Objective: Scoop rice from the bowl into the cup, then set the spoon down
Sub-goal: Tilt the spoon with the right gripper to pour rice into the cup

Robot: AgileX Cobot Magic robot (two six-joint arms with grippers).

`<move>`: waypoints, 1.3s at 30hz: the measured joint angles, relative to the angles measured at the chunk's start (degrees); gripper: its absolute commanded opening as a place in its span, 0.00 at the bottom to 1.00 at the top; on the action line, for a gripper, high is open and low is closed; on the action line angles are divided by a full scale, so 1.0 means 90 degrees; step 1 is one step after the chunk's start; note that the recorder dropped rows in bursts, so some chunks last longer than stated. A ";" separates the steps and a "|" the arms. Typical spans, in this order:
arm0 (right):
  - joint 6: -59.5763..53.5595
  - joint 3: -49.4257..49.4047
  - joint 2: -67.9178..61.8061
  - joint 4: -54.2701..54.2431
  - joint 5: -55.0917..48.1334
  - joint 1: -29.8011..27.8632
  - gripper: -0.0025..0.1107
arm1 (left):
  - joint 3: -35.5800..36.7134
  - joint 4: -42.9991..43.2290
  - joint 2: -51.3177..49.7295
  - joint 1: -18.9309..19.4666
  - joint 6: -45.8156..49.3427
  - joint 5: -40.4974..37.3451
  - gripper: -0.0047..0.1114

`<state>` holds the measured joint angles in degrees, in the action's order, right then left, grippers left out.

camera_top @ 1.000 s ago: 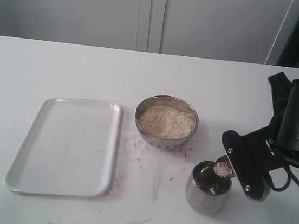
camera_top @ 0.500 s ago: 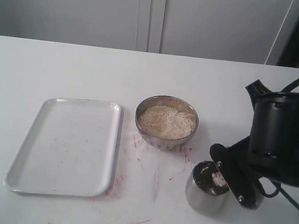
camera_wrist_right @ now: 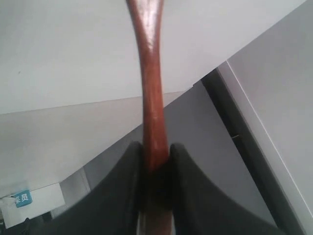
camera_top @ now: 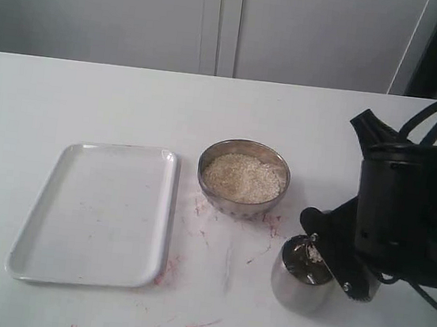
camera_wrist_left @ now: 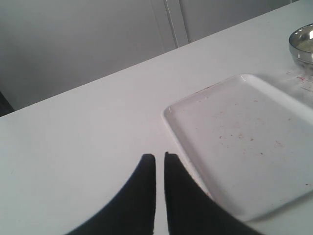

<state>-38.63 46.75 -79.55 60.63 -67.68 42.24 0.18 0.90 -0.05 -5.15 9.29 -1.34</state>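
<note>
The right gripper [camera_wrist_right: 156, 152] pinches the wooden spoon [camera_wrist_right: 150, 88] over the steel cup [camera_top: 299, 289]. A clumsy twist could topple it, scattering rice [camera_top: 242, 177]. The left gripper [camera_wrist_left: 160, 159] sits nearly closed, empty.

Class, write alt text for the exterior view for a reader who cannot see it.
The right gripper hangs over the mouth of a shiny steel cup, where a little rice shows. A steel bowl of rice stands beyond the cup, and a white tray lies left of both.
</note>
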 measured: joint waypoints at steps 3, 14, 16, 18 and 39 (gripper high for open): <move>0.0114 0.0000 0.0000 0.0227 -0.0068 0.0000 0.02 | 0.0000 0.0000 0.0000 0.0000 0.0000 0.0000 0.16; 0.0172 0.0000 0.0000 0.0223 -0.0073 0.0000 0.02 | 0.0000 0.0000 0.0000 0.0000 0.0000 0.0000 0.16; 0.0227 0.0000 0.0000 0.0262 -0.0073 0.0000 0.02 | 0.0000 0.0000 0.0000 0.0000 0.0000 0.0000 0.16; 0.0260 0.0000 0.0000 0.0262 -0.0073 0.0000 0.02 | 0.0000 0.0000 0.0000 0.0000 0.0000 0.0000 0.16; 0.0293 0.0000 0.0000 -0.0042 -0.0194 0.0117 0.02 | 0.0000 0.0000 0.0000 0.0000 0.0000 0.0000 0.16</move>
<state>-35.99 46.75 -79.55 60.26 -69.42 43.30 0.18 0.90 -0.05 -5.15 9.29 -1.34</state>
